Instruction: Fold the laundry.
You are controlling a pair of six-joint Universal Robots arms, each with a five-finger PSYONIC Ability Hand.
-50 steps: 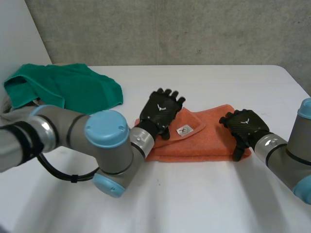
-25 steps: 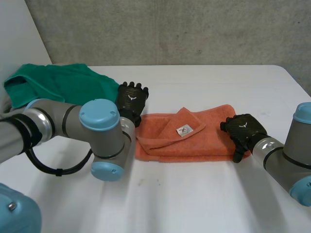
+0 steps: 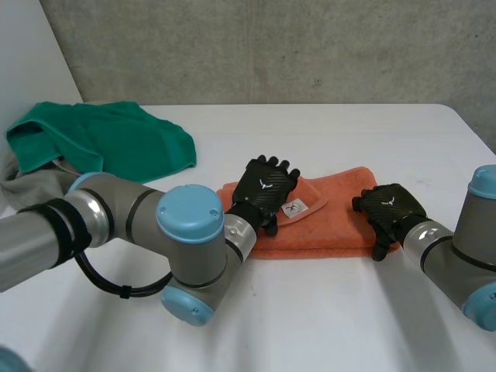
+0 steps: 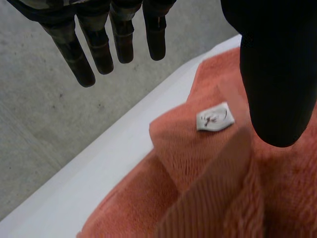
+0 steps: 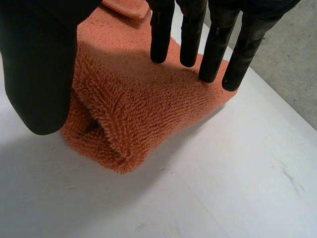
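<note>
Back from the towel's left end, the left hand (image 3: 263, 190) now hangs over the orange towel (image 3: 333, 229), fingers straight and holding nothing.
On the worktop (image 3: 310, 318) the towel lies folded at the middle, its turned-over corner with a label (image 3: 294, 208) under that hand. At its 3 o'clock end the right hand (image 3: 390, 211) rests straight fingers on top, thumb beside the edge, gripping nothing. Farther back at 10 o'clock lies a green cloth (image 3: 116, 139).

Fuzzy, looped orange terry towel (image 5: 148, 114) with a smooth white label (image 4: 214, 117) on matt white table (image 3: 310, 318).
</note>
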